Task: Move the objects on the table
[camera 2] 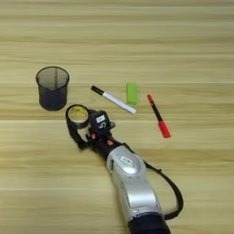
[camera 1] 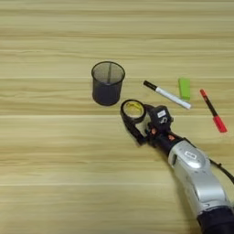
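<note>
Beside pen cup (camera 1: pixel 108 83), tape roll (camera 1: pixel 133 109).

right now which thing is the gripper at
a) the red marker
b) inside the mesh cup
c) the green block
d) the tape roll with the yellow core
d: the right gripper sits at the black tape roll, just right of the mesh cup, while the white marker, green block and red marker lie apart to the right.

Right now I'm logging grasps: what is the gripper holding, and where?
The right gripper appears closed on the black tape roll with yellow core, gripping its ring wall.
</note>
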{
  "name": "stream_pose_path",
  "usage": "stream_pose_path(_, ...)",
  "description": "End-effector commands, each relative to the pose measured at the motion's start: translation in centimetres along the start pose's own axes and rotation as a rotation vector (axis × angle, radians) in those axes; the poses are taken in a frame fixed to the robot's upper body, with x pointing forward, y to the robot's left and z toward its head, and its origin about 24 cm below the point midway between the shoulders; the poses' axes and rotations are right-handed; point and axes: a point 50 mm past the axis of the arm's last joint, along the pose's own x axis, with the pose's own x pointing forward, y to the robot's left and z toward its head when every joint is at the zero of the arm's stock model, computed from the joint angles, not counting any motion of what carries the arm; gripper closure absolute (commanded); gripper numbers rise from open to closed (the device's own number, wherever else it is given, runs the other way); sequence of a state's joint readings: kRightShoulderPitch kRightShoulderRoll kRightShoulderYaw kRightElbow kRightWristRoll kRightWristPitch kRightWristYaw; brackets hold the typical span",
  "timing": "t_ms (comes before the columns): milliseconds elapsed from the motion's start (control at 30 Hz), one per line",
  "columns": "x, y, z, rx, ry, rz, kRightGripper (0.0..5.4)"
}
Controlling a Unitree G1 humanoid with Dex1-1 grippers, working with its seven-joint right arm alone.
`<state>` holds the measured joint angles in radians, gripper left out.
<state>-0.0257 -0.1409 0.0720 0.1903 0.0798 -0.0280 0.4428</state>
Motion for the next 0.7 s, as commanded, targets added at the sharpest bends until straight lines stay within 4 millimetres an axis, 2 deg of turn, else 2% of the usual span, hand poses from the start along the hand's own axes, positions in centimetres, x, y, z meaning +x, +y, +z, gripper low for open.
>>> stream_pose_path(33,0.5,0.8,2.3,-0.056,-0.076,0.046,1.41)
stream_pose_path(167,0.5,2.1,1.9,-0.051,-0.051,0.1,1.41)
stream_pose_path(367,0.6,2.5,1.6,-0.05,-0.036,0.12,1.42)
stream_pose_path(400,0.6,2.5,1.6,-0.051,-0.035,0.119,1.04)
stream_pose_path(700,0.3,1.6,2.7,-0.107,-0.074,0.091,0.03)
